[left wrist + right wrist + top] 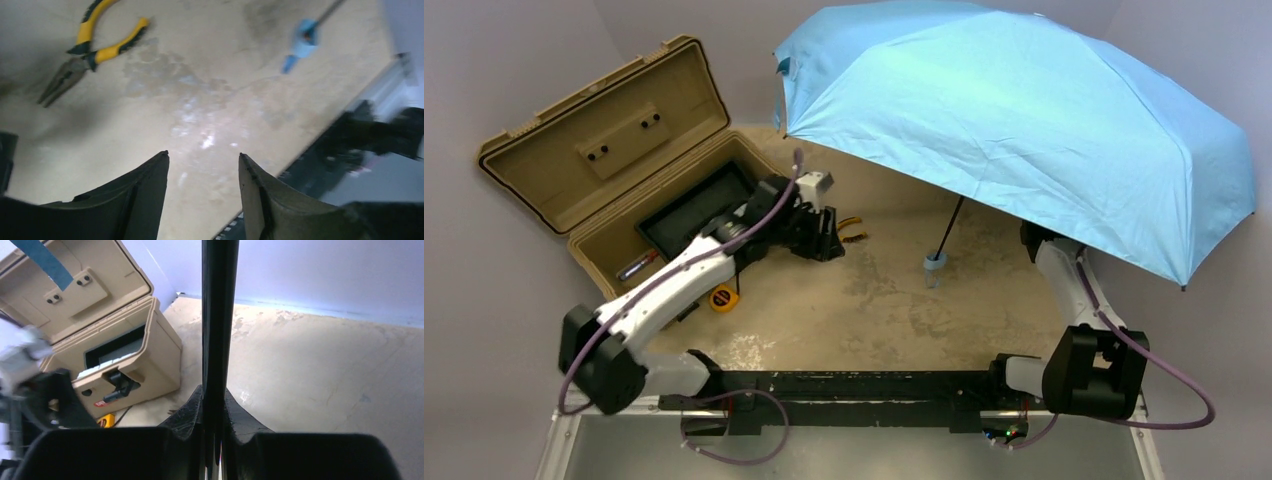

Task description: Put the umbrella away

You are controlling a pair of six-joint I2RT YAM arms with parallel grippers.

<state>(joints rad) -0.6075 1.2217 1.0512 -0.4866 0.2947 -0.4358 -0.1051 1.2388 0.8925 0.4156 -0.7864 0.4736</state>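
One container is present: a tan toolbox (602,250) at the far left of the table (874,320), with its lid (609,130) raised and leaning back. Inside it sits a black tray (694,205). A small cylindrical item (637,266) lies in the compartment beside the tray (its type cannot be told). A yellow tape measure (722,297) lies outside on the table, just in front of the box.

The umbrella (1024,110) is fully open. Its sky-blue canopy covers the far right of the table and overhangs the right edge. The black shaft (951,225) slants down to the blue handle (934,264), which is near mid-table. Contact between handle and tabletop cannot be told.

The right gripper (214,390) is under the canopy and is clenched on a thin black bar of the umbrella. This bar is the shaft.

The left gripper (202,155) is released, with its fingers apart and nothing between them. It hangs over the table beside the yellow-handled pliers (92,54), just right of the box.

A bare stretch of tabletop lies between the pliers and the handle and runs to the near edge.
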